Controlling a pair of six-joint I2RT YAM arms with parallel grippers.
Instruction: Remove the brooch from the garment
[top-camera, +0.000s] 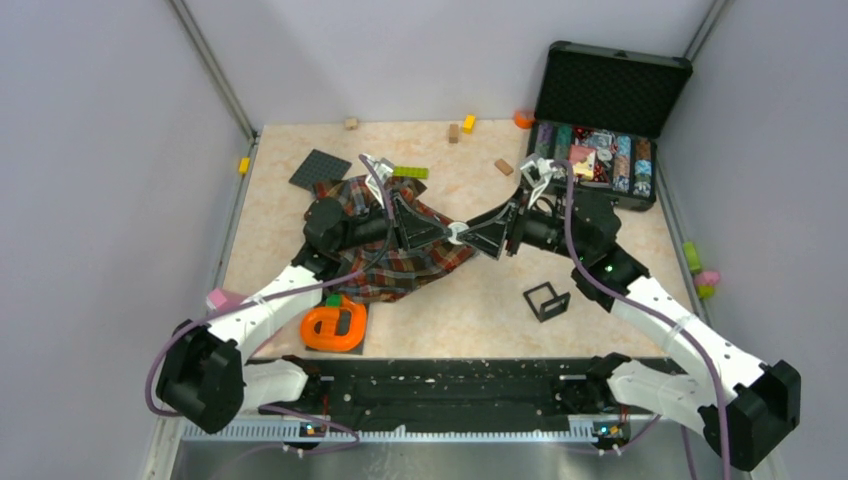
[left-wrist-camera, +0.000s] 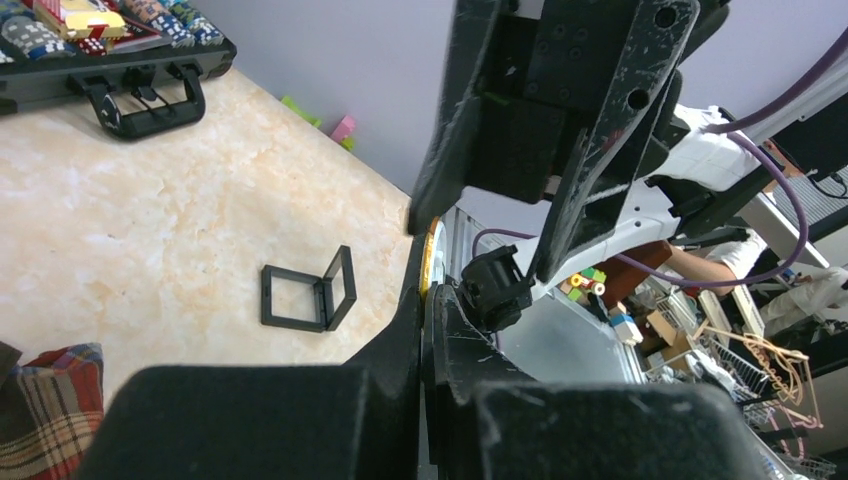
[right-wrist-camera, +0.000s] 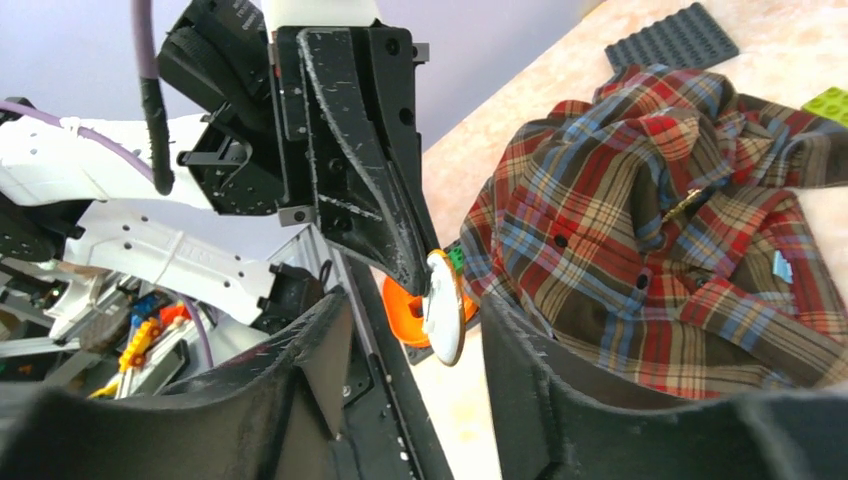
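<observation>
The brooch (top-camera: 456, 234) is a small whitish disc held up in the air to the right of the garment (top-camera: 400, 272), apart from the cloth. My left gripper (top-camera: 447, 236) is shut on it. The left wrist view shows the disc edge-on (left-wrist-camera: 431, 252) between my shut fingers (left-wrist-camera: 428, 292). My right gripper (top-camera: 470, 238) faces the left one, open, with a finger on either side of the disc (right-wrist-camera: 444, 312) and not touching it. The plaid garment lies crumpled on the table (right-wrist-camera: 650, 230), and one corner of it shows in the left wrist view (left-wrist-camera: 50, 400).
A small black square tray (top-camera: 546, 300) lies open right of centre. An open case of poker chips (top-camera: 600, 150) stands at the back right. An orange tape dispenser (top-camera: 335, 325) sits at the front left. A grey baseplate (top-camera: 320, 168) and a green brick (top-camera: 410, 172) lie behind the garment.
</observation>
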